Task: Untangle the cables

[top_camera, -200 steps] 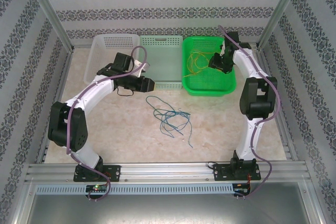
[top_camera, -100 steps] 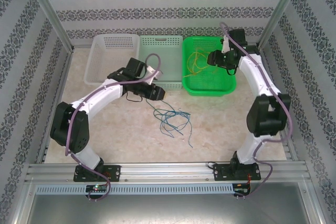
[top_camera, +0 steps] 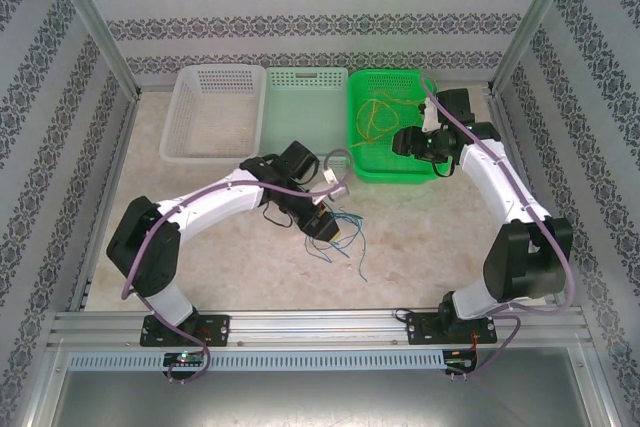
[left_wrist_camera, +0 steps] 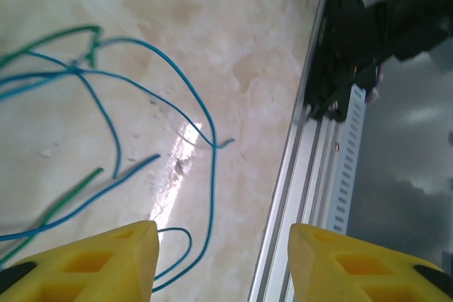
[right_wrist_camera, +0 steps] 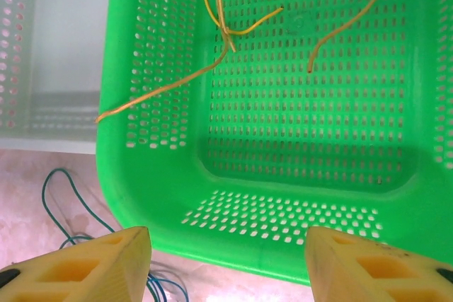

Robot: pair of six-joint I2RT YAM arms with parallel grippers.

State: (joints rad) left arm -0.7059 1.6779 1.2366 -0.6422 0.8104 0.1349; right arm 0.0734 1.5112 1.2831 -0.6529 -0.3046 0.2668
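1. Green perforated plastic as the landmark: the green basket [top_camera: 395, 175], on the far side of the marbled table [top_camera: 230, 267].
2. Left of the green basket and right against its wall, a pale mint basket [top_camera: 305, 137]. Further left again, a white basket [top_camera: 215, 117].
3. Inside the green basket, in its far half, the yellow cables [top_camera: 375, 115] [right_wrist_camera: 226, 26], thin and curly. Cross one another there, with one strand climbing the basket's left wall to the rim.
4. On the table, in front of the green basket's near-left corner and apart from it, the blue cables [left_wrist_camera: 202, 114] and a dark green cable [left_wrist_camera: 71, 192]. Lie loosely looped over each other in one tangle.
5. Front-left of the green basket, the left gripper [top_camera: 328, 224] [left_wrist_camera: 219, 259]. Hovers directly above that tangle with jaws part open and nothing between the yellow fingers [left_wrist_camera: 106, 259].
6. Over the near part of the green basket, the right gripper [top_camera: 400, 142] [right_wrist_camera: 226, 259]. Hangs above the near wall with jaws part open, grips nothing and touches no yellow strand.
7. Along the table edge opposite the green basket, an aluminium rail [left_wrist_camera: 304, 189].
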